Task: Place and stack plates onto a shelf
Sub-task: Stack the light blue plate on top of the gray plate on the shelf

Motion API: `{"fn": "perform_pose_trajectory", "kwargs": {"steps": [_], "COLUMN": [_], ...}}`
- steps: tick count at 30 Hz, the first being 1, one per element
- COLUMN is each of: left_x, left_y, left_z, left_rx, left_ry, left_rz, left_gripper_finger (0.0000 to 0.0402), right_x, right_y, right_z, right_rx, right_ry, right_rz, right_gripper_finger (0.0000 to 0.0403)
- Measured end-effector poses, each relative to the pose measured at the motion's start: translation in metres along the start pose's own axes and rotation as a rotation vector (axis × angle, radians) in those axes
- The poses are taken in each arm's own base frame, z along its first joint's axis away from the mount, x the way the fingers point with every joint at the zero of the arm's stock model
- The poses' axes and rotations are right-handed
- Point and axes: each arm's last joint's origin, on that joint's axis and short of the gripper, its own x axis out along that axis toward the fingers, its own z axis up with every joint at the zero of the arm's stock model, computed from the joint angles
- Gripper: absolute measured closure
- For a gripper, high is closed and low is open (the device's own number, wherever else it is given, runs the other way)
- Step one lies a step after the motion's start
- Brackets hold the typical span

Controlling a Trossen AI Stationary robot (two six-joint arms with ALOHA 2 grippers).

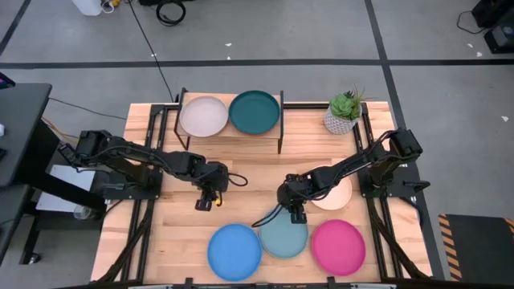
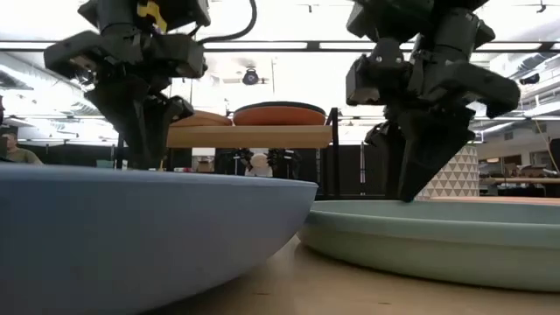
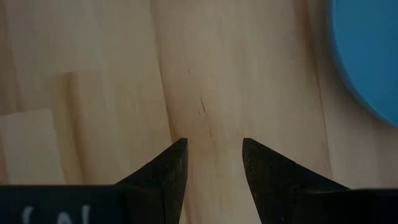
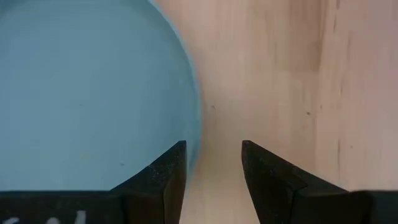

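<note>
I have the right pincer (image 1: 296, 213) low over the desk (image 1: 249, 177), fingers parted and holding nothing, poised at the rim of the light teal plate (image 1: 283, 237); in the right wrist view that plate's (image 4: 87, 87) edge runs under one fingertip (image 4: 166, 171) while the other (image 4: 264, 171) is over bare wood, so I judge the step in hand is picking up this plate by its rim. The next move, as I read it, calls for settling a little lower so one finger goes over the rim and the other outside it, then closing and lifting cleanly without dragging its neighbours. Just beside it, to either side of my pincer's target, lie the blue plate (image 1: 234, 251) and the magenta plate (image 1: 338, 246), both near the desk's front edge. A cream plate (image 1: 337, 195) lies just behind the right pincer, partly under the arm. The left pincer (image 1: 206, 199) hangs over bare wood across from it, also parted and empty, with the blue plate (image 3: 367, 56) off to one side of it. Farthest out, at the back of the desk, stands the shelf (image 1: 230, 128), carrying a pale greyish plate (image 1: 203, 116) and the dark teal plate (image 1: 254, 111) side by side; in the low view each of those looks to sit on something orange or tan, though I cannot tell exactly what.
</note>
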Motion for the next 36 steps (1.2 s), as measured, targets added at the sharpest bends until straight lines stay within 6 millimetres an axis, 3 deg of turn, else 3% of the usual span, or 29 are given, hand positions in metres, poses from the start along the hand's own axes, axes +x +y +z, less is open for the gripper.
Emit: {"fn": "perform_pose_trajectory", "kwargs": {"steps": [5,12,19,24,31,36], "left_x": [0.007,-0.010,-0.024,-0.030,-0.026,-0.027], "left_y": [-0.005,-0.005,-0.006,-0.008,-0.015,-0.030], "left_z": [-0.005,-0.002,-0.004,-0.002,0.001,0.007], "left_rx": [0.023,-0.004,0.002,0.129,0.349,0.518], "left_ry": [-0.050,-0.132,-0.177,-0.210,-0.198,-0.226], "left_rz": [-0.009,-0.005,0.016,0.104,0.249,0.410], "left_gripper_finger": [0.0242,0.0242,0.0242,0.0242,0.0241,0.0223], "right_x": [0.010,0.014,0.013,0.011,-0.008,-0.028], "right_y": [0.001,-0.001,-0.009,-0.029,-0.068,-0.092], "right_z": [-0.003,-0.002,0.000,0.004,0.008,0.011], "right_rx": [0.004,0.005,0.027,0.086,0.185,0.254], "right_ry": [0.037,0.025,0.014,0.025,0.002,-0.058], "right_rz": [0.021,-0.020,-0.064,-0.032,-0.011,0.069], "right_gripper_finger": [0.0245,0.0254,0.0325,0.0387,0.0371,0.0387]}}
